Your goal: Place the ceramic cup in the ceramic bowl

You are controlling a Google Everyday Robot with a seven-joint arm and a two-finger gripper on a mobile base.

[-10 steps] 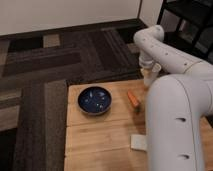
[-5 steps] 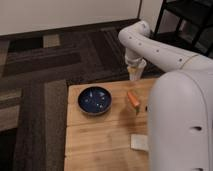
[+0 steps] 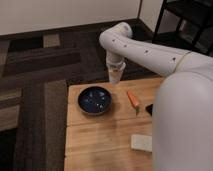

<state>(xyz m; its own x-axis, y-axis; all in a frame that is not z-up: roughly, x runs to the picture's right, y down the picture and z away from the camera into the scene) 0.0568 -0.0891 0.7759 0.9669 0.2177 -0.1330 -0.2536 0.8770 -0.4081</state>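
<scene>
The ceramic bowl (image 3: 95, 100), dark blue and glossy, sits on the wooden table (image 3: 100, 145) near its back left part. My gripper (image 3: 115, 69) hangs at the end of the white arm, above the table's back edge, just behind and to the right of the bowl. It is shut on the ceramic cup (image 3: 115, 76), a small cream tapered cup that points downward below the wrist. The cup is in the air, clear of the bowl's rim.
An orange carrot-like piece (image 3: 133, 98) lies right of the bowl. A small dark object (image 3: 149, 108) lies by my arm's body. A pale square pad (image 3: 141, 142) rests near the front right. Striped carpet (image 3: 40, 70) surrounds the table; a black shelf (image 3: 185, 25) stands at the back right.
The arm has swung left with the cup, from over the table's right side to a spot just behind the bowl. The bowl and carrot piece have not moved.
</scene>
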